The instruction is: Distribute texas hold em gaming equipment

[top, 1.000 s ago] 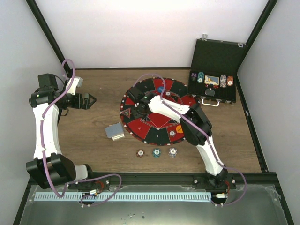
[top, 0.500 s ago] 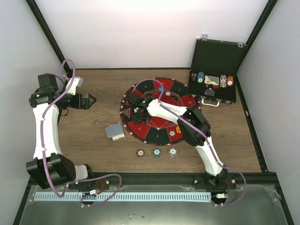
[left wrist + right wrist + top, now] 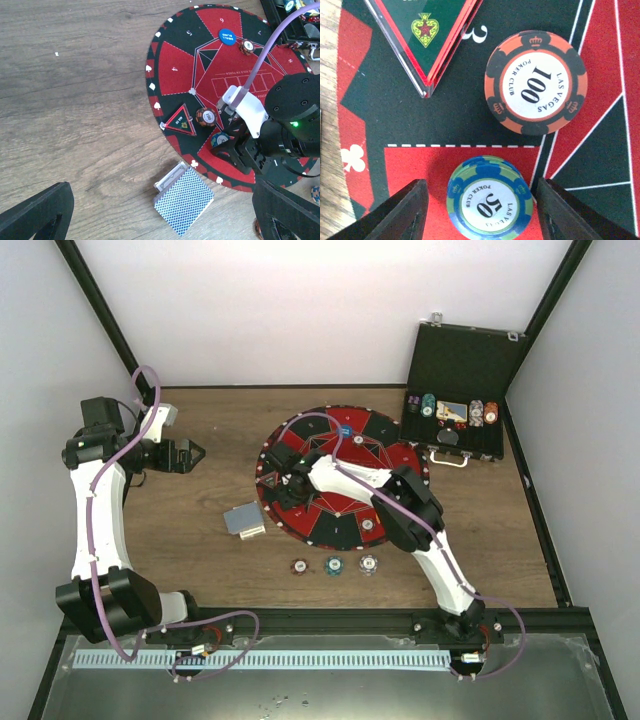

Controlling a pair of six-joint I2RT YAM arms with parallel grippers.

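The blue-green chip (image 3: 489, 200) lies flat on a red wedge of the round mat (image 3: 405, 165), on the side toward the table's left edge. It sits near an orange chip (image 3: 536, 82) and a triangular marker (image 3: 427, 30). The right claw (image 3: 480, 202) straddles it with jaws apart and mat showing alongside, gripping nothing. I'd lift straight up so no finger drags it. The left claw (image 3: 193, 454) hangs wide open by the left edge.
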